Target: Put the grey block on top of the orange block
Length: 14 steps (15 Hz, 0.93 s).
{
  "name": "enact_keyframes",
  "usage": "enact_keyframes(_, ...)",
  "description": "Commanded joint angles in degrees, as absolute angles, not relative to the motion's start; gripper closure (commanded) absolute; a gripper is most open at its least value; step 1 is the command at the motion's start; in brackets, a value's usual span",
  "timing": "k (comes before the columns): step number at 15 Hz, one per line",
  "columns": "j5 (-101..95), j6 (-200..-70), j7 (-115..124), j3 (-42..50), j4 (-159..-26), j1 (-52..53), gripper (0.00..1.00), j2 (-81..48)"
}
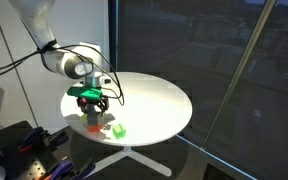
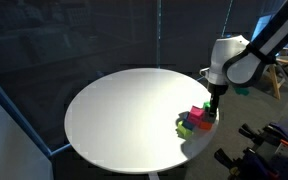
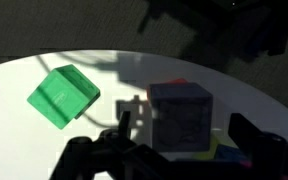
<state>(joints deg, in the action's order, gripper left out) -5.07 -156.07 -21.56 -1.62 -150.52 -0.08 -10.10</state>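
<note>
Wrist view: the grey block [image 3: 181,118] lies between the fingers [image 3: 120,142], which stand wide apart on either side of it with a gap at each flank. Slivers of magenta and yellow show at its lower edge, so it is close upon other cubes; which one bears it cannot be told. A green cube [image 3: 64,95] lies apart on the white tabletop [image 3: 14,110]. In an exterior view the arm [image 1: 69,65] hangs over the cluster near the tabletop's edge, the grey block [image 1: 94,123] just beneath the fingers.
</note>
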Motion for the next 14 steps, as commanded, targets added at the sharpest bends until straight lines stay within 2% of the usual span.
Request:
enact_keyframes(1, -3.83, -154.06, -22.06, -2.74, -151.22, -0.97, 0.0, -7.19)
enact_keyframes(8, 1.26, -146.43, -18.2, -2.81, -150.64, 0.04, 0.0, -0.81)
enact_keyframes(14, 0.07, -141.54, -5.2, -2.53, -149.0, 1.01, 0.0, 3.09)
